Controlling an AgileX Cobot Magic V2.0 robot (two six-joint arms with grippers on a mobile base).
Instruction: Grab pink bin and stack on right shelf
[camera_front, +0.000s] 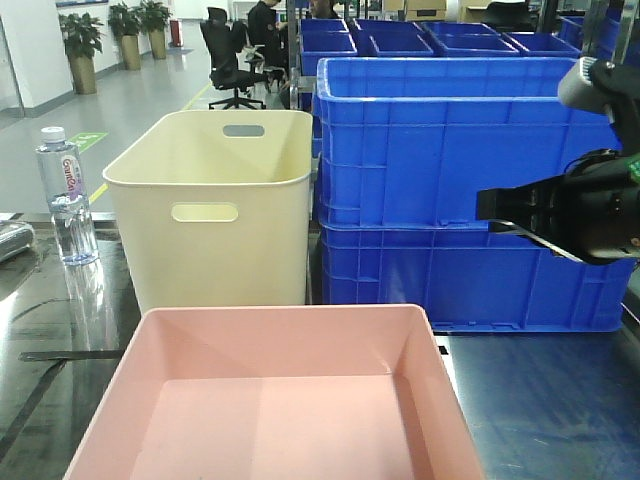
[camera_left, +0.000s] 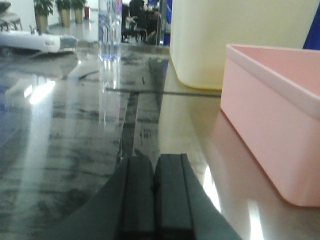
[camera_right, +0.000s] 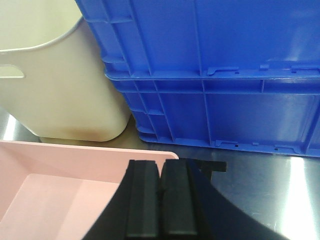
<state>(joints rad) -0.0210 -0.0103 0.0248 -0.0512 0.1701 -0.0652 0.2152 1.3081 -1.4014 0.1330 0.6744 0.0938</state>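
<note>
We have the pink bin (camera_front: 275, 395) sitting upright on the glossy dark bench (camera_front: 560, 400), mouth up and empty, at the near edge of the front view, just in front of the cream bin (camera_front: 215, 205) and beside the stacked blue crates (camera_front: 460, 190). Its long axis seems to run left to right across us, though the near end is cut off, so we cannot be sure. Our left pincer (camera_left: 155, 195) is low over the bench to the bin's left, its pads pressed together on nothing; our right pincer (camera_right: 161, 200) hangs by the bin's far right corner, likewise closed and empty. Nothing is gripped yet. The risks we see: a closed pincer will only nudge the rim, so the smooth tub could slide on the slick bench into the cream bin; a one-sided grip on a sloping wall could let it tilt or slip; and the water bottle (camera_front: 66, 195) could be knocked over by the left arm.
</note>
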